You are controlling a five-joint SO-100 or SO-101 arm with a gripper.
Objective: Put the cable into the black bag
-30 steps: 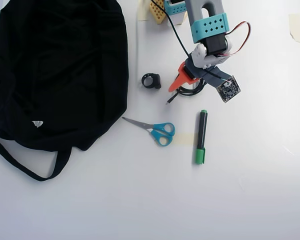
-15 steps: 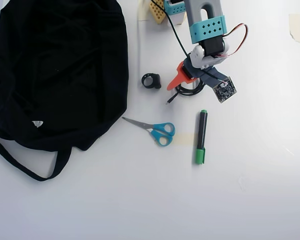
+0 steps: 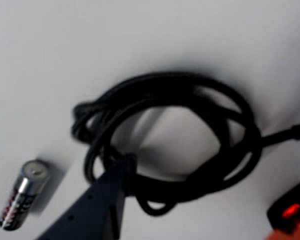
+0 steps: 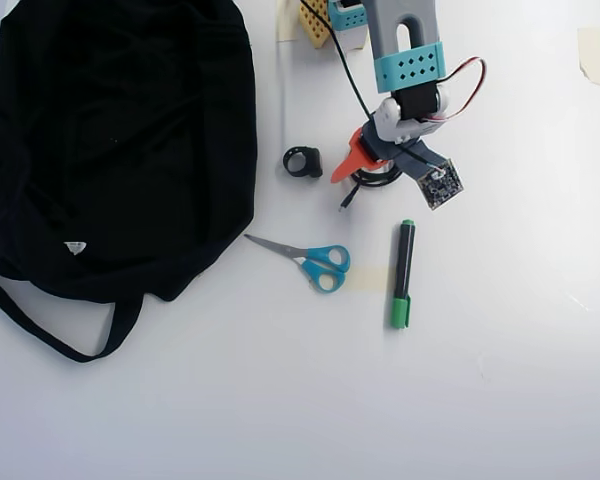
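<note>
Your gripper (image 4: 365,172) sits low over the cable (image 4: 377,181) in the overhead view, right of centre near the far edge of the white table (image 4: 280,400), with the orange finger (image 4: 347,164) pointing left toward the small black ring-shaped clip (image 4: 302,161). In the wrist view the cable (image 3: 190,145) lies coiled flat on the table, one strand running off to the right; the dark finger (image 3: 97,205) has its tip down inside the loop against the near-left strands, and the orange one shows only at the lower right corner. The wrist view shows the fingers still wide apart, not closed on the cord. An AA battery (image 3: 21,200) lies to the left of the coil in the wrist view. The black bag (image 4: 110,140) lies well apart at far left. Blue-handled scissors (image 4: 305,258) and a green-capped marker (image 4: 403,272) lie nearer, below the gripper.
</note>
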